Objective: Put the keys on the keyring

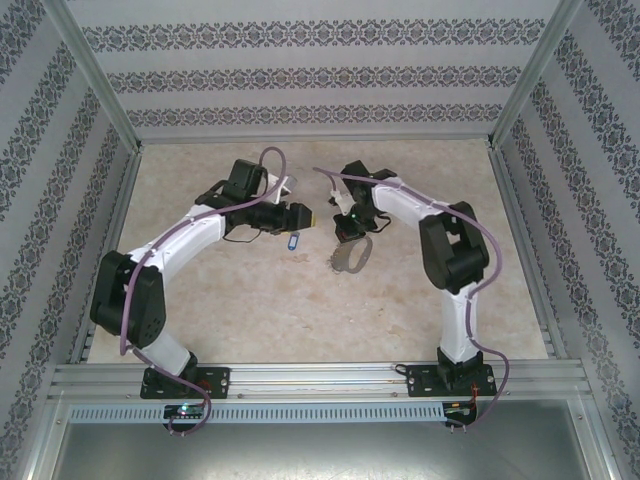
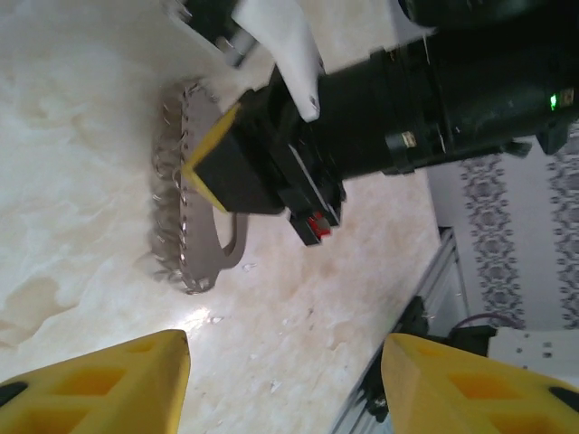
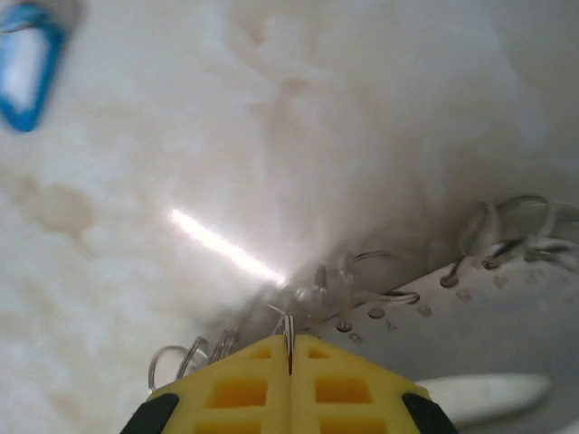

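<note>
Colours over the marbled beige tabletop (image 1: 300, 330)
The key (image 3: 25, 63) has a blue head, the keyring (image 2: 204, 237) is grey metal — left claw (image 2: 285, 342) and right claw (image 3: 289, 348) yellow-fingered — walls (image 1: 300, 60) white with dark floral bands.

The small blue-headed key (image 1: 293, 241) lies mid-worktop (image 1: 250, 320). Just right of it, my right gripper (image 3: 289, 348) pinches the grey keyring (image 1: 350, 258) by its loop-strung edge.

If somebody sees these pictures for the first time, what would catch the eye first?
The right pincer stands out: its yellow fingers are shut and seem to pinch the edge of the grey keyring near the middle of the table. Just left of the keyring lies the tiny blue key, apart from it, with the left pincer open close by.
</note>
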Action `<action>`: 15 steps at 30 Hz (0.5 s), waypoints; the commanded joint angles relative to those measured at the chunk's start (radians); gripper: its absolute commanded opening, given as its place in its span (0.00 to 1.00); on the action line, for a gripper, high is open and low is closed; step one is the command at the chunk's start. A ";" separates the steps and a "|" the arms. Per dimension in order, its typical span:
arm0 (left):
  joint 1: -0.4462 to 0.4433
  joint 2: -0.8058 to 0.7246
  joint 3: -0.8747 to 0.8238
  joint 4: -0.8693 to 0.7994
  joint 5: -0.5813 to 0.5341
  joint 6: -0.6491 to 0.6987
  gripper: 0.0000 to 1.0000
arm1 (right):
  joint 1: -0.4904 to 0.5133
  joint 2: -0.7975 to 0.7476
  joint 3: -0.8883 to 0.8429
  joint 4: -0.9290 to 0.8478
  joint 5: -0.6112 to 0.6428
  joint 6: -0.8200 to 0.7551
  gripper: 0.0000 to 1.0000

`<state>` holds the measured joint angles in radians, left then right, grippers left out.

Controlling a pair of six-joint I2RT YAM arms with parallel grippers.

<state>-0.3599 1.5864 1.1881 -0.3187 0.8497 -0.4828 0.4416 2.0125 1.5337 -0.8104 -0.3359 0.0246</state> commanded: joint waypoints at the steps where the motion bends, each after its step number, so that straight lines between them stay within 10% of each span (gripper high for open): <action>1: 0.041 -0.108 -0.049 0.303 0.151 -0.123 0.57 | 0.011 -0.219 -0.065 0.102 -0.113 -0.082 0.00; 15: 0.061 -0.124 0.131 0.504 0.266 -0.181 0.44 | -0.050 -0.565 -0.081 0.402 -0.565 -0.024 0.00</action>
<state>-0.3035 1.4719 1.2434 0.1089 1.0649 -0.6617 0.3912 1.4834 1.4078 -0.5133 -0.7750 -0.0231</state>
